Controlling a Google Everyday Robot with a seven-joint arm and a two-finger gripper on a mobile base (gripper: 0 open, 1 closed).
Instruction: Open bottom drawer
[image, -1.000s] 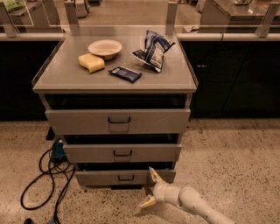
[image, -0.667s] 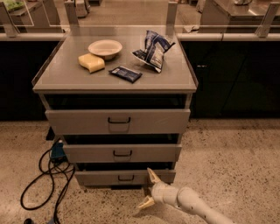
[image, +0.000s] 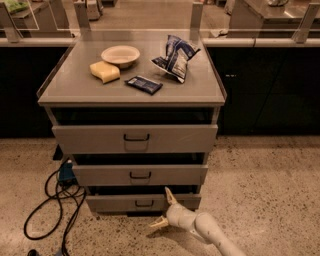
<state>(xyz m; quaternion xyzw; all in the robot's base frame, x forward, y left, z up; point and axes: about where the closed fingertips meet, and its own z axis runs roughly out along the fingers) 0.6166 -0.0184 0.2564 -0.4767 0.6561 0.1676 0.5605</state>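
Low in the middle of the frame, the gripper (image: 165, 210) has its two fingers spread wide, grasping nothing. Its upper finger (image: 170, 195) points up across the front of the bottom drawer (image: 115, 204), just right of the handle (image: 144, 203); whether it touches, I cannot tell. That drawer is the lowest of three grey fronts under the bench (image: 75, 92). On the bench sit a bowl (image: 120, 55), sponge (image: 105, 71), packet (image: 144, 84) and bag (image: 176, 57). A cable (image: 47, 200) lies lower left.
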